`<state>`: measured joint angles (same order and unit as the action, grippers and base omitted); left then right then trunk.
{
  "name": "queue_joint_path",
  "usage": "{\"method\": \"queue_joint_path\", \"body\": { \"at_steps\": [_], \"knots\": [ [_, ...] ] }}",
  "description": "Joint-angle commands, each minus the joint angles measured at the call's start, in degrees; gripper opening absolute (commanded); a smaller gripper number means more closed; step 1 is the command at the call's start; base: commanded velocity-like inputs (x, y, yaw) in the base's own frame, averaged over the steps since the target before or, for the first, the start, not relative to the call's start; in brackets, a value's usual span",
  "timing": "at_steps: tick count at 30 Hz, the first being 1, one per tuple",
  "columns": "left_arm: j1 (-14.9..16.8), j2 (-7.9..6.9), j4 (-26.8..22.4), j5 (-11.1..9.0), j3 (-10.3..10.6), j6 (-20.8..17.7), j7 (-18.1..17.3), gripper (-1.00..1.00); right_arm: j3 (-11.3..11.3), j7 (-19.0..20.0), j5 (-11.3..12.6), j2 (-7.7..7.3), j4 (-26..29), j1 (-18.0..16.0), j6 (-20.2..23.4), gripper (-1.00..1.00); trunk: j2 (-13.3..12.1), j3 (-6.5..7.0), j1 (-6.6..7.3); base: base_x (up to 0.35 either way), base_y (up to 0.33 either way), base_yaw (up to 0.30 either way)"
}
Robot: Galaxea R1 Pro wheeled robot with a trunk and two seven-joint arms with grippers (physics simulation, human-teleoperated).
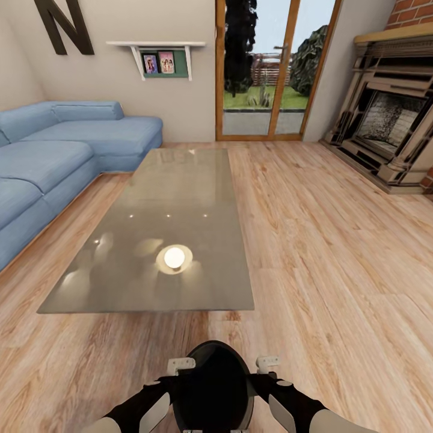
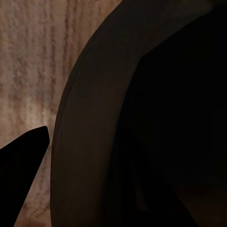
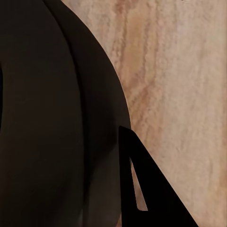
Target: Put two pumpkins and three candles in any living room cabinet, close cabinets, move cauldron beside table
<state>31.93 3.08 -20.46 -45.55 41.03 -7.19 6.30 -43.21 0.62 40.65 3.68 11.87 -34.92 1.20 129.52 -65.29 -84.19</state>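
Pale wood-plank flooring [image 1: 337, 252] runs through a living room with a blue corner sofa [image 1: 54, 156] along the left side, a glazed wooden door [image 1: 273, 72] in the far wall and a brick-backed fireplace [image 1: 391, 126] at the right. Lying on that floor in the head view is the table [image 1: 180, 198], its glossy grey top reflecting a round ceiling light, its long axis running away from the robot toward the door, with one short edge nearest the robot. Close in front of the robot, just short of that near edge, the cauldron [image 1: 211, 385] is carried between both arms, upright with its wide dark mouth facing up. The left gripper [image 1: 180, 364] presses against one side of the pot and the right gripper [image 1: 267, 362] against the other; whether either pincer's fingers are closed on the rim or merely bracing it cannot be told. Both wrist views show the cauldron's curved black wall against the wood floor, with a dark fingertip [image 2: 21, 165] beside it.
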Motion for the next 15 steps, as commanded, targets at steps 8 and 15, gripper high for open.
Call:
{"method": "queue_joint_path", "body": {
  "at_steps": [8, 15],
  "knots": [
    [0.03, -0.87, -0.03, -0.68, -0.34, -0.12, 0.65, 1.00, 1.02, 0.00, -0.13, -0.31, 0.08, -0.06, -2.25, 1.00, 0.02, -0.04, 0.01, 0.000, 0.000, 0.000],
    [0.04, -0.88, -0.02, -0.68, -0.41, -0.18, 0.73, 1.00, 1.02, 0.00, -0.13, -0.26, 0.08, -0.06, -2.19, 1.00, 0.02, -0.04, 0.01, 0.000, 0.000, 0.000]
  ]
}}
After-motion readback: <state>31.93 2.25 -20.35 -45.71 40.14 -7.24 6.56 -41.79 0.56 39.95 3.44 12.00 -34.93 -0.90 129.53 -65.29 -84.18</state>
